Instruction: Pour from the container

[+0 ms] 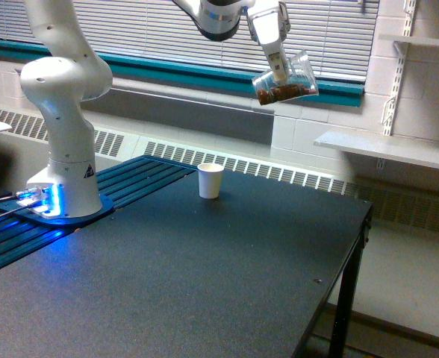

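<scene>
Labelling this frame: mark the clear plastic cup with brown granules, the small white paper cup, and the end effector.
Clear tapered plastic cup with brown granules (287, 83), exterior view, on its see-through wall.
Small white paper cup (210, 181), exterior view, mid side wall.
End effector (278, 70), exterior view, at the fingertips gripping the clear cup.
</scene>
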`<state>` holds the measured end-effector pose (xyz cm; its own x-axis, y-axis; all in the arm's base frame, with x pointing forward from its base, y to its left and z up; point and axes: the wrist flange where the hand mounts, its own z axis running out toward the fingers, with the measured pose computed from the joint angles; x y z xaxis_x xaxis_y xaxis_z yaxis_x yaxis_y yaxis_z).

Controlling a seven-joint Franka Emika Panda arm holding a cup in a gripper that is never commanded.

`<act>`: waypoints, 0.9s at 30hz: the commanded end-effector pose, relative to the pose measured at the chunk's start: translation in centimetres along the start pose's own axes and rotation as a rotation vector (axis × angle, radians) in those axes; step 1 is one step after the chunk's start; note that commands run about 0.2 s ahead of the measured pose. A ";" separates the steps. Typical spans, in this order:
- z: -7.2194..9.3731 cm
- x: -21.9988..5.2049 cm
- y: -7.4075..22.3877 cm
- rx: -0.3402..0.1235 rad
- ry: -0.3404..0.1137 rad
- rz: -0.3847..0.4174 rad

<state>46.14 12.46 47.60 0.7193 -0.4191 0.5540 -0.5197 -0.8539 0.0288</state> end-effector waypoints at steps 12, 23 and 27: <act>-2.2 -4.9 -3.2 -0.059 0.047 -0.055; -2.8 -7.5 -3.0 -0.094 0.052 -0.064; -3.1 -8.8 -3.1 -0.091 0.049 -0.067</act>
<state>41.23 18.93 45.50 0.7466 -0.3280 0.5788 -0.4953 -0.8549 0.1545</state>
